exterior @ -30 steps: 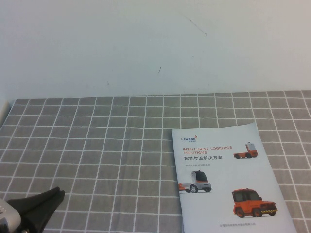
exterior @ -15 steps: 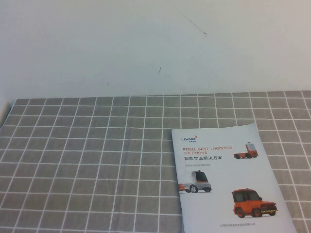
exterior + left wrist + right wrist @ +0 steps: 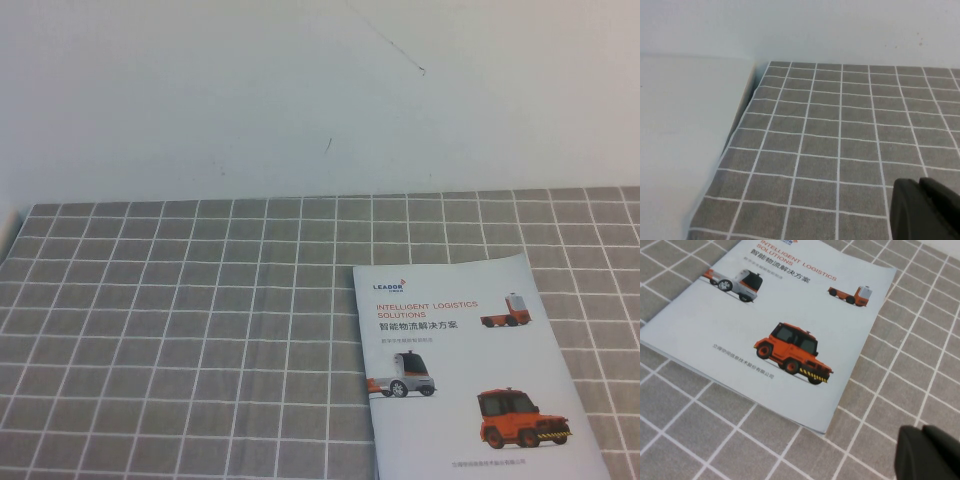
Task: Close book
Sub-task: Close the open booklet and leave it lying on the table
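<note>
1. Book (image 3: 470, 375) is seen shut, cover up, laid flat on checked cloth (image 3: 180, 330) at bench's right, near side; task is judged done.
2. Left gripper (image 3: 921, 186) is seen over bare cloth nr its left edge, well apart from book; jaws clenched, nothing held.
3. Right gripper (image 3: 923, 434) is seen above cloth nr book's corner, not touching; jaws clenched, empty.
4. Nothing is judged left to do.

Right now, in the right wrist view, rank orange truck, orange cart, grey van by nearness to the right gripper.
Right gripper, beside the book:
1. orange truck, cover's lower part
2. orange cart, upper part, gripper's side
3. grey van, opposite edge
Left gripper: over bare cloth.
</note>
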